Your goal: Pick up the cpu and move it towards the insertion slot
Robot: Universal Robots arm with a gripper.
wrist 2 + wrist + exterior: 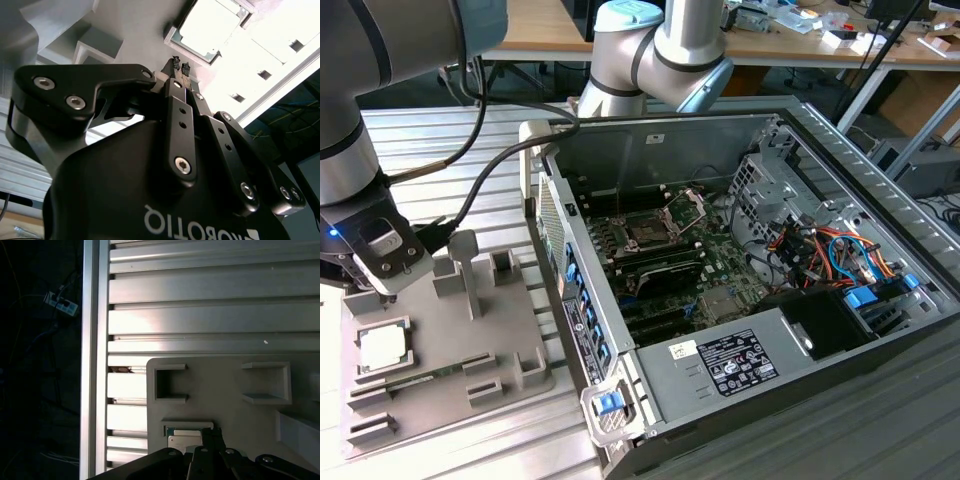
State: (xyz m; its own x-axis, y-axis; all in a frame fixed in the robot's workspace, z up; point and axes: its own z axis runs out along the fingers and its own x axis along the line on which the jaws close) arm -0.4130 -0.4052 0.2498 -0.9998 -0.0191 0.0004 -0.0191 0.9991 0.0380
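Legend: I hold the tool (180, 66) above the grey tray (510, 335), its fingertips apparently clenched together on nothing. The cpu (382, 347) lies in its recessed pocket, squared for pickup. The insertion slot (650, 232) sits well apart to the exterior view's right, inside the opened case (650, 150).

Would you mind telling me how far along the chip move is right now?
Nothing looks done yet: the chip lies in its pocket on the grey tray. In hand: the hand hovers close to it, shut and empty. Left: the grasp and the carry to the socket.
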